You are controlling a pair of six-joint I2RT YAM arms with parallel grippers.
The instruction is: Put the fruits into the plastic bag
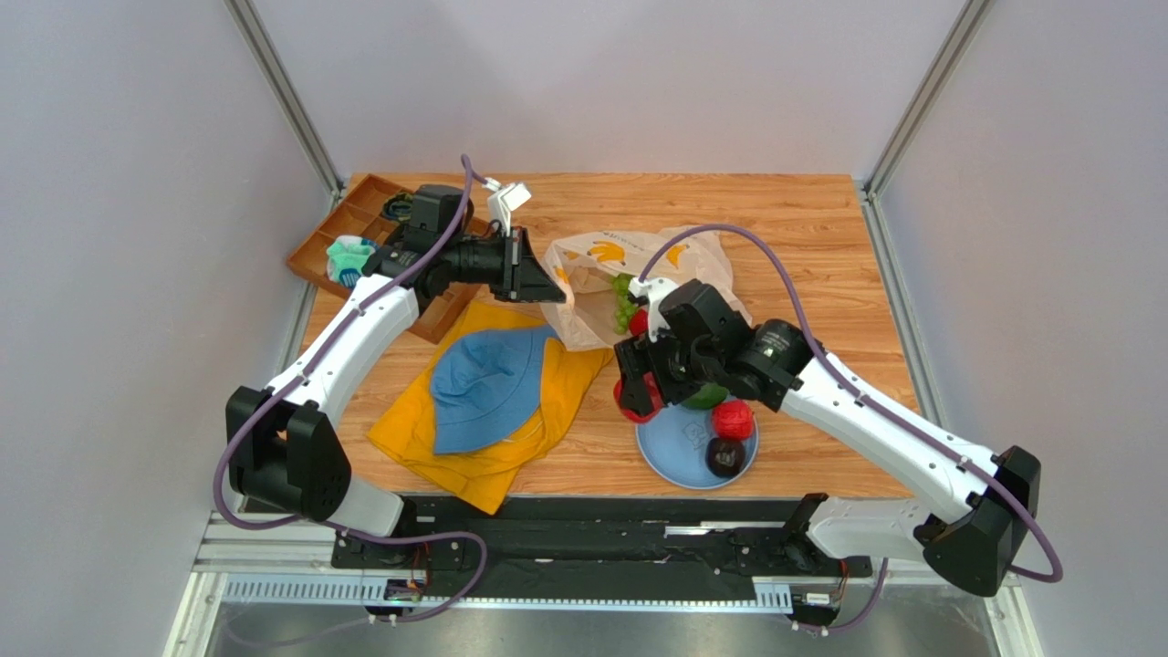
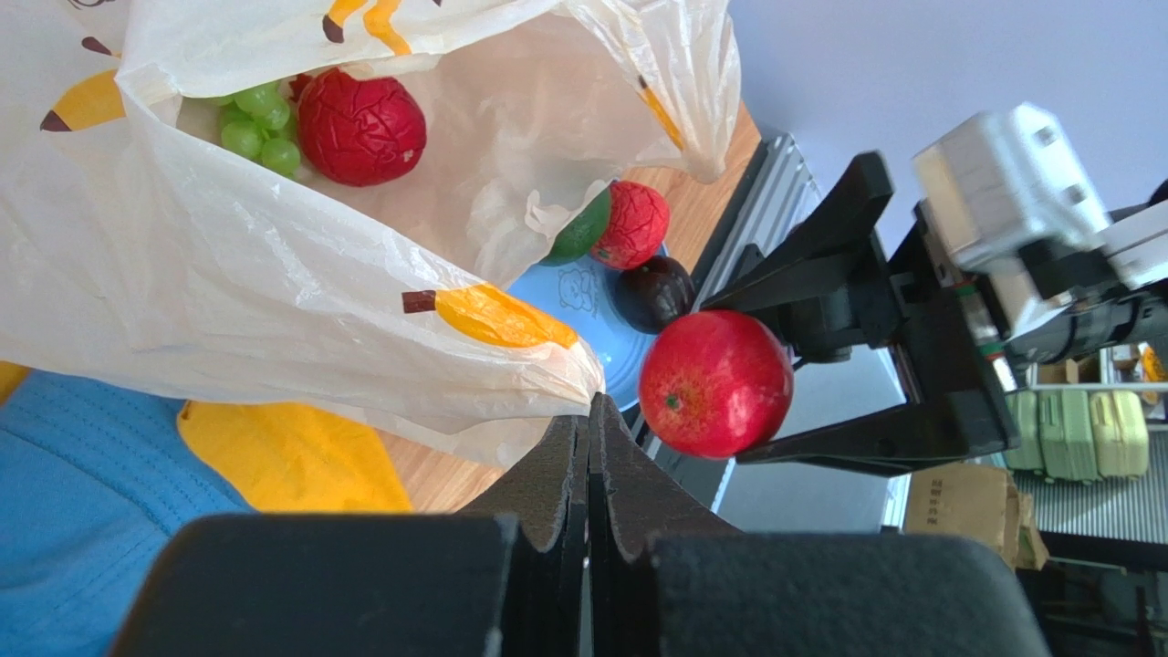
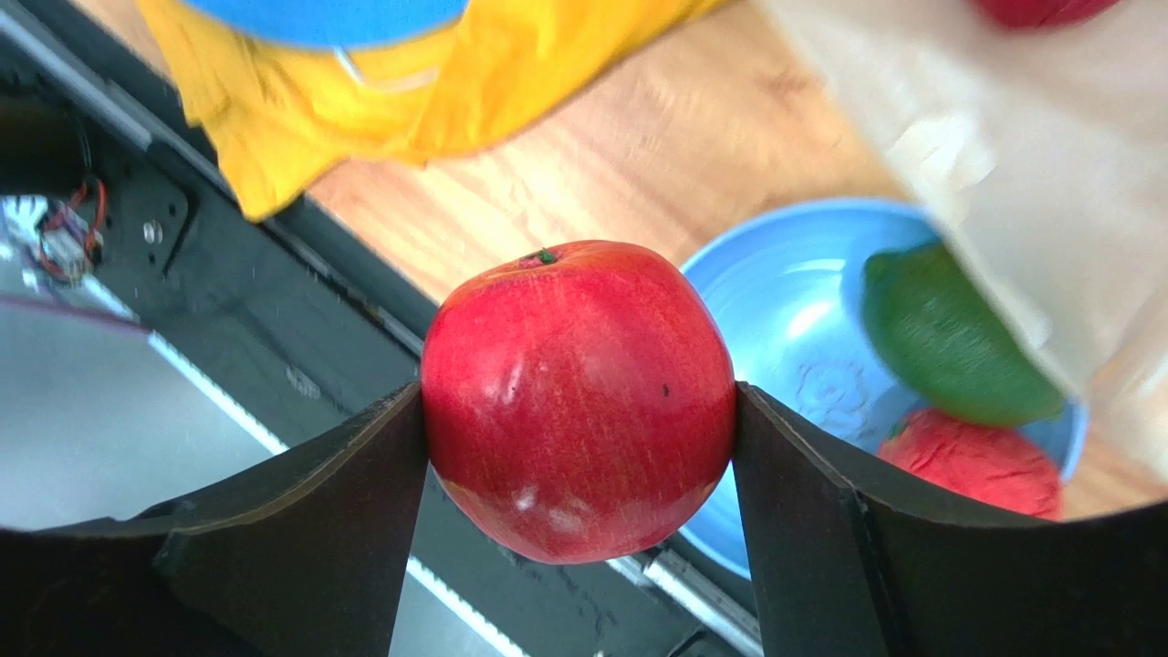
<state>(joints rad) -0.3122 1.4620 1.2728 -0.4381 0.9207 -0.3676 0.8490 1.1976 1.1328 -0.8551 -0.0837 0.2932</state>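
My left gripper (image 1: 544, 271) is shut on the rim of the banana-printed plastic bag (image 1: 603, 260) and holds its mouth open; the pinched fingertips show in the left wrist view (image 2: 592, 411). Green grapes (image 2: 261, 123) and a bumpy red fruit (image 2: 359, 126) lie inside the bag. My right gripper (image 3: 579, 411) is shut on a smooth red apple (image 3: 579, 397), held above the table just left of the blue plate (image 1: 672, 459). On the plate lie a bumpy red fruit (image 1: 732, 419), a dark plum (image 1: 724, 456) and a green oval fruit (image 3: 953, 336). No lemon is visible.
A blue hat (image 1: 487, 383) lies on a yellow cloth (image 1: 480, 445) left of the plate. A wooden compartment tray (image 1: 343, 240) stands at the back left. The table's front edge and a black rail run just below the plate.
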